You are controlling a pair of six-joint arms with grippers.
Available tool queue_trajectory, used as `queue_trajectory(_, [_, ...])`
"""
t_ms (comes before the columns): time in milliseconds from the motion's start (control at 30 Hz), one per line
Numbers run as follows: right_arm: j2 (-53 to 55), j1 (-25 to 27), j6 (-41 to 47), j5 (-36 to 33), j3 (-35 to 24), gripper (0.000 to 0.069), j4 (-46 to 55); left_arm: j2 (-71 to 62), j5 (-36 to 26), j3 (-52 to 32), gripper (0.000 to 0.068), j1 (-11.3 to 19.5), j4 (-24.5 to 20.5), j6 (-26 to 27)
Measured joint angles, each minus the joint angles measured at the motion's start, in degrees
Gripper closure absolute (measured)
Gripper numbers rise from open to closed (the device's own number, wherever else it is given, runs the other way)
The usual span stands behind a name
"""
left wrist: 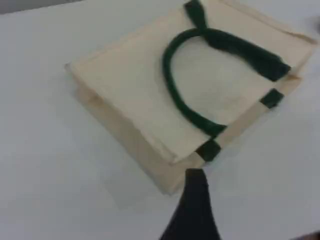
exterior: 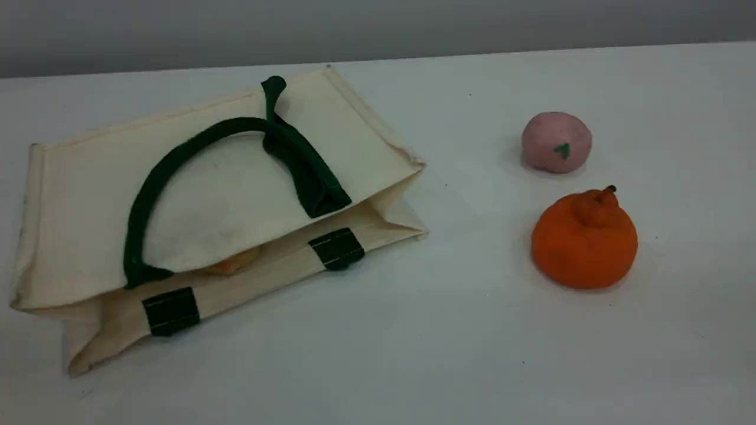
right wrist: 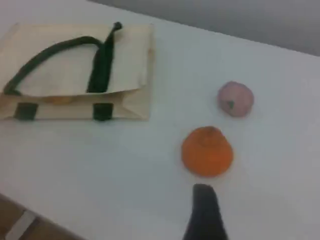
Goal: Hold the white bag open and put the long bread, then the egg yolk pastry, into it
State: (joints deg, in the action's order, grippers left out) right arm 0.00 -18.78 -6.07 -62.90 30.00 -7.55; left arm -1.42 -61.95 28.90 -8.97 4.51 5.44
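The white bag (exterior: pixel 236 195) lies flat on the table's left half, its mouth toward the near edge and a dark green handle (exterior: pixel 177 159) draped over its top side. A golden-orange end of the long bread (exterior: pixel 231 263) peeks out of the mouth between the two layers. The egg yolk pastry is out of view. Neither arm appears in the scene view. In the left wrist view, one dark fingertip of my left gripper (left wrist: pixel 196 180) hovers just in front of the bag's (left wrist: pixel 150 95) near corner, holding nothing. My right gripper (right wrist: pixel 202 195) shows one fingertip just short of the orange fruit (right wrist: pixel 207 151).
A pink ball with a green mark (exterior: pixel 556 142) and an orange stemmed fruit (exterior: pixel 584 239) sit on the table's right half, apart from the bag. A grey wall runs behind the table's far edge. The table's near edge (right wrist: pixel 20 210) shows in the right wrist view.
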Motion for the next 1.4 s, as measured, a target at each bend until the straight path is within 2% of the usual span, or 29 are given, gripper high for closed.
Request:
queue_trajectory(233, [0.00, 13.27, 0.00, 0.10, 0.00, 0.0289, -0.02, 0.00, 0.00, 0.00, 0.0123, 10.52, 0.00, 0.00])
queue_trajectory(333, [0.00, 17.81, 0.00, 0.10, 0.00, 0.0307, -0.02, 0.00, 0.00, 0.00, 0.0123, 13.69, -0.07, 0.00])
queue_trajectory(500, [0.00, 21.35, -0.05, 0.10, 0.00, 0.0329, -0.02, 1.45, 0.00, 0.00, 0.0123, 14.07, -0.07, 0.00])
queue_trajectory(767, [0.00, 20.90, -0.05, 0.10, 0.00, 0.0353, -0.02, 1.42, 0.00, 0.00, 0.0123, 14.02, -0.07, 0.12])
queue_trajectory(933, [0.00, 18.57, -0.05, 0.10, 0.00, 0.0359, -0.07, 1.42, 0.00, 0.00, 0.0123, 14.02, -0.07, 0.06])
queue_trajectory(1400, [0.00, 18.80, -0.05, 0.10, 0.00, 0.0359, -0.22, 1.42, 0.00, 0.00, 0.0123, 14.02, -0.07, 0.06])
